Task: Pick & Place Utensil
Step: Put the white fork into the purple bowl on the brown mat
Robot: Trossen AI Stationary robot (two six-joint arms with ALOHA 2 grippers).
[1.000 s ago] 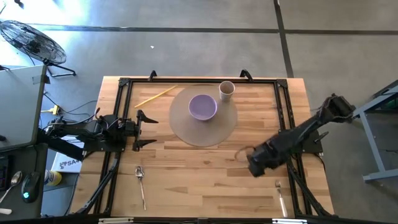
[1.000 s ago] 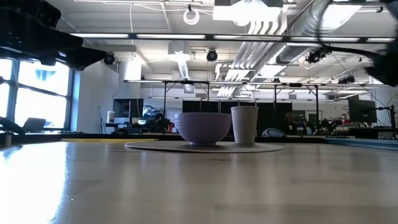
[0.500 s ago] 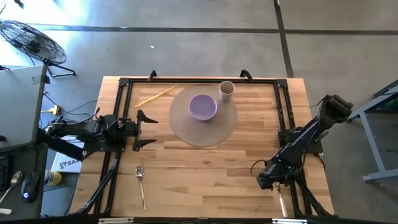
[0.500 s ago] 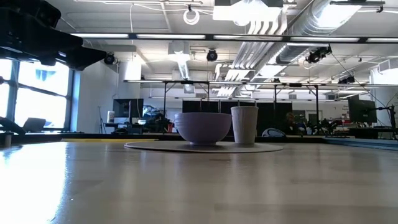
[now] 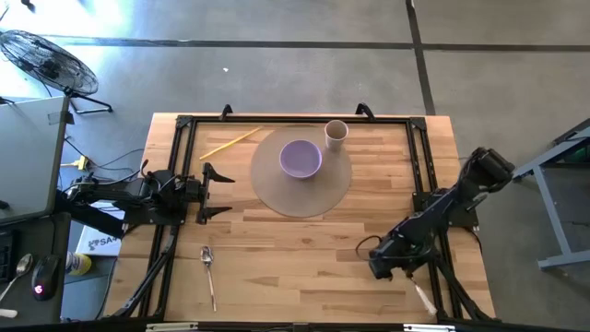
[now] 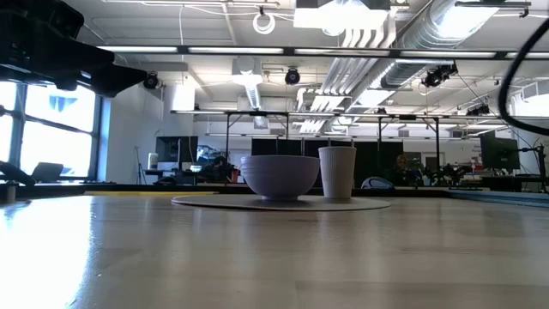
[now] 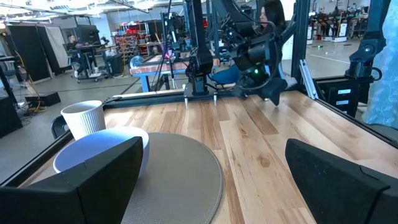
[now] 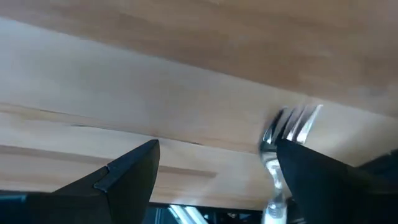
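A metal fork (image 8: pixel 291 127) lies flat on the wood near the table's near right corner; the high view shows only its handle (image 5: pixel 425 299) past my right arm. My right gripper (image 8: pixel 217 186) is open and hangs low over the table (image 5: pixel 387 266). The fork's tines lie between its fingers, close to one finger (image 8: pixel 329 186), and I see no touch. A metal spoon (image 5: pixel 209 271) lies near the near left. My left gripper (image 5: pixel 218 193) is open and waits at the table's left. A purple bowl (image 5: pixel 300 159) and a paper cup (image 5: pixel 336 133) stand on a round mat (image 5: pixel 277 195).
A yellow stick (image 5: pixel 230 142) lies at the far left of the table. Black frame rails (image 5: pixel 422 166) run along both sides and the far edge. Bare wood (image 5: pixel 295 254) stretches between the mat and the near edge. The bowl (image 6: pixel 280 176) and cup (image 6: pixel 337 172) rise above the mat.
My right gripper has swung from the table's middle right toward the near edge and come down low over the fork's head, then shifted a little toward the left. The left arm, bowl, cup and spoon have kept still.
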